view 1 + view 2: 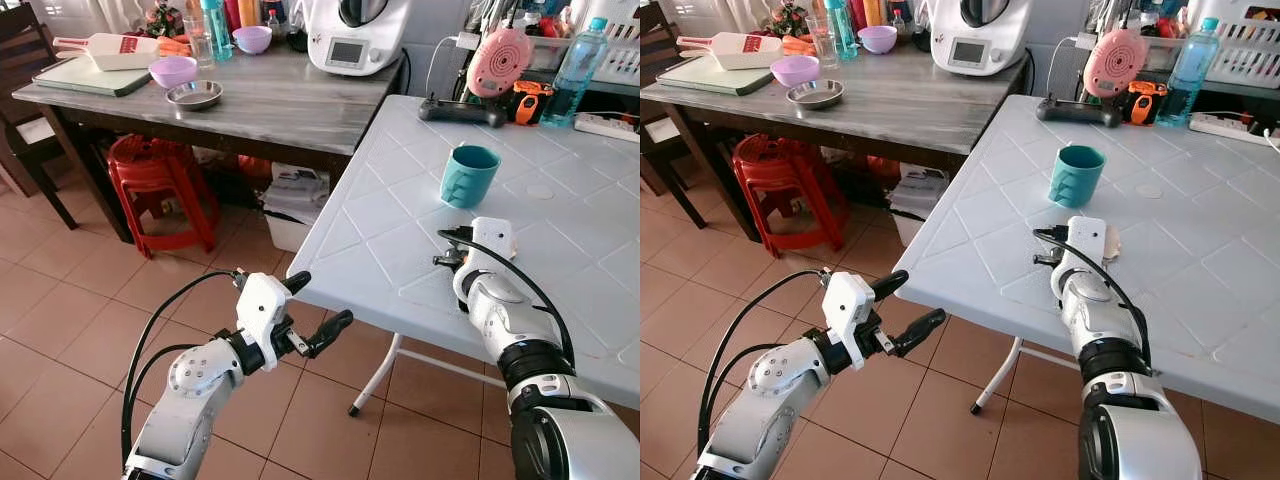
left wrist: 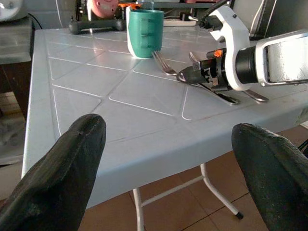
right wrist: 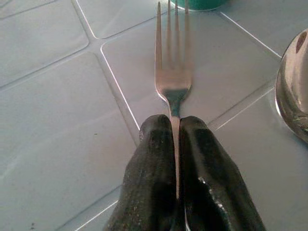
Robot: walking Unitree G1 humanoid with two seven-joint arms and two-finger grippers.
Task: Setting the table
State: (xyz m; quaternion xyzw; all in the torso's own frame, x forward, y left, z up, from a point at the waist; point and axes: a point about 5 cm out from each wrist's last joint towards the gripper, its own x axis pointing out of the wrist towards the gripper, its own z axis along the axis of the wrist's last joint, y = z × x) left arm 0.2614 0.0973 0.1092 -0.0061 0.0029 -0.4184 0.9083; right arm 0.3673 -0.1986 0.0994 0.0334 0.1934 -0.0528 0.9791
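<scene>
Right gripper [image 3: 175, 144] pinches fork [image 3: 172, 72] by its handle, low over white table [image 1: 400, 230], tines toward teal mug [image 1: 469, 174]; spoon [image 3: 293, 91] beside. Left gripper [image 1: 310, 310] wide open, empty (off table edge). Risk: narrow grip, fork could twist on release.

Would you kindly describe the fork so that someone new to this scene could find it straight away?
Start at the white plastic table and find the teal mug standing on it. Just on the robot's side of the mug, the right hand is shut on the fork, tines pointing toward the mug. A spoon lies beside it, but only the fork has prongs and is being gripped.
</scene>
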